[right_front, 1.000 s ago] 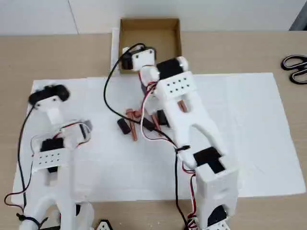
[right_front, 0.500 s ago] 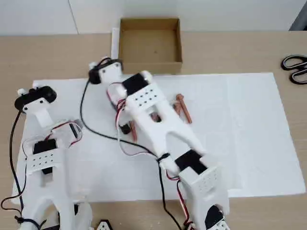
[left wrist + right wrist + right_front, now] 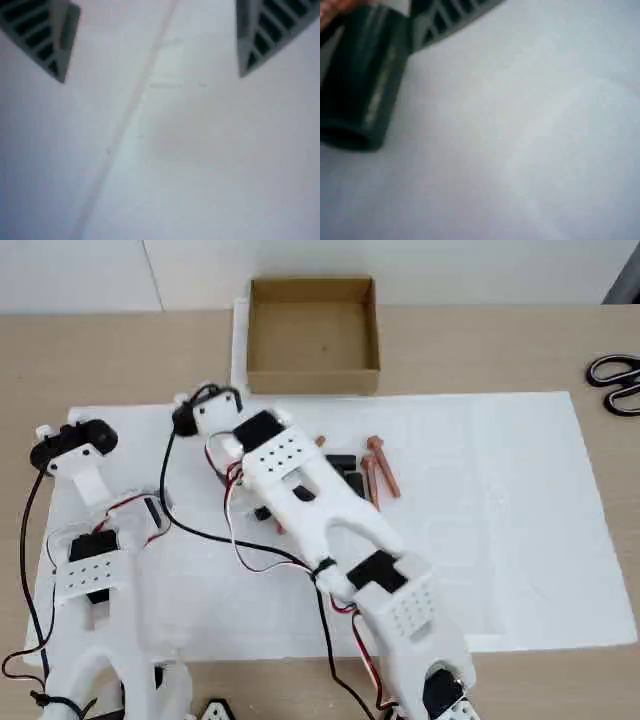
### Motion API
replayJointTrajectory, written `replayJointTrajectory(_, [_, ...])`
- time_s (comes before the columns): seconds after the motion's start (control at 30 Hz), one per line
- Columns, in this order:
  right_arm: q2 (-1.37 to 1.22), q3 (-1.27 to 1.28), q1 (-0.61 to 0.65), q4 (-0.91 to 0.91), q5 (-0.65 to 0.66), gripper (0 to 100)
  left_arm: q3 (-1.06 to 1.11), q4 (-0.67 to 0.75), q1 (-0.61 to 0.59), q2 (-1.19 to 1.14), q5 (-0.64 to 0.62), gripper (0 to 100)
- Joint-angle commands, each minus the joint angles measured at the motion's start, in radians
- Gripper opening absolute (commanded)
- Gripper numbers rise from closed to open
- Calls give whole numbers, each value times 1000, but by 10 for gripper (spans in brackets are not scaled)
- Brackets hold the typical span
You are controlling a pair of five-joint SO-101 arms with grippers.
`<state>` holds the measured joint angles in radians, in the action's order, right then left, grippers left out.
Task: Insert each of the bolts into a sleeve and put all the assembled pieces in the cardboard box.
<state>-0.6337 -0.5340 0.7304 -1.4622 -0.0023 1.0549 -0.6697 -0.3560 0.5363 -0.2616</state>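
Observation:
My right gripper (image 3: 200,415) hangs over the left part of the white paper, shut on a dark sleeve (image 3: 362,85). A copper tip shows at the sleeve's far end, and one ribbed finger (image 3: 452,15) lies against the sleeve. My left gripper (image 3: 70,440) is at the paper's left edge. It is open (image 3: 150,75) with bare paper between its fingers (image 3: 47,37). Copper bolts (image 3: 380,465) and dark sleeves (image 3: 345,468) lie loose mid-paper, partly hidden under the right arm. The cardboard box (image 3: 313,372) stands at the back with its floor bare.
A white paper sheet (image 3: 520,500) covers most of the wooden table. Black scissors (image 3: 615,380) lie at the far right edge. A thin white strip (image 3: 238,340) lies along the box's left side. The right arm's cable loops over the paper near the loose parts.
The right arm swung left from the box's front edge to the paper's left part, still holding the sleeve. The left gripper shifted a little left, then stayed still.

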Motion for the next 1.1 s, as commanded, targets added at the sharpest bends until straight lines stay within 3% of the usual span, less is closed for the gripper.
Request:
replayJointTrajectory(0.0, [-12,-54,5,30,-34,158,-30,21,-3,40,-5,212])
replayJointTrajectory(1.07, [71,-54,67,15,-34,158,-30,25,0,38,-5,212])
